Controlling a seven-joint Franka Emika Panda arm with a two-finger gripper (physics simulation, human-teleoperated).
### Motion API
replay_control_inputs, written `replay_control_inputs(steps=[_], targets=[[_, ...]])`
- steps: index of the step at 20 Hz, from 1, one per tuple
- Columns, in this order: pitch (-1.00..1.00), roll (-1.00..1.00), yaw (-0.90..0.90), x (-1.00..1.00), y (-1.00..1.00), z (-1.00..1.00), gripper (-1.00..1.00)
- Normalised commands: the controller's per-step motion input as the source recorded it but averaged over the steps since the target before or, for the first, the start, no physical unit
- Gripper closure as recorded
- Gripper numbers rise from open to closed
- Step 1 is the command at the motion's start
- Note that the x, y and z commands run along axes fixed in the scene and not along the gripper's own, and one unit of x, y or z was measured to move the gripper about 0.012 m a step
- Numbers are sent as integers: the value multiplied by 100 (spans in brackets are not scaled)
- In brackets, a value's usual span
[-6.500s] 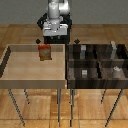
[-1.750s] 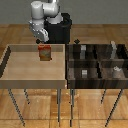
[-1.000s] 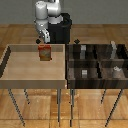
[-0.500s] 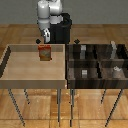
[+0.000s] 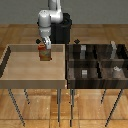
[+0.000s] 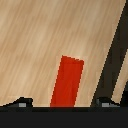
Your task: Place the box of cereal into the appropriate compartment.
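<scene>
2 raised trays side by side on thin metal legs, over a wood-plank floor (image 5: 30, 112). Pale tan surface (image 5: 27, 70) with a low rim on the exterior view's left; dark compartment tray (image 5: 95, 75) on the exterior view's right, split by dividers and holding several pale grey blocks (image 5: 85, 73). Red-orange box of cereal (image 5: 45, 53) upright near the far edge of the tan surface, well apart from the dark tray. White arm bent down from a black base (image 5: 64, 31), end effector (image 5: 42, 44) right at the top of the box of cereal. Not yet closed on it. Wrist view: red carton (image 6: 67, 82) between 2 dark fingertips (image 6: 20, 103), tan wood beneath, dark rim alongside.
</scene>
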Motion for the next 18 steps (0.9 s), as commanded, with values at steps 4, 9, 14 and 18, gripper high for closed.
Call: replay_control_inputs(steps=[4,9,14,18], targets=[[0,0,0,0,0,-50,100],[0,0,0,0,0,0,100],[0,0,0,0,0,20,100],[0,0,0,0,0,100,100]])
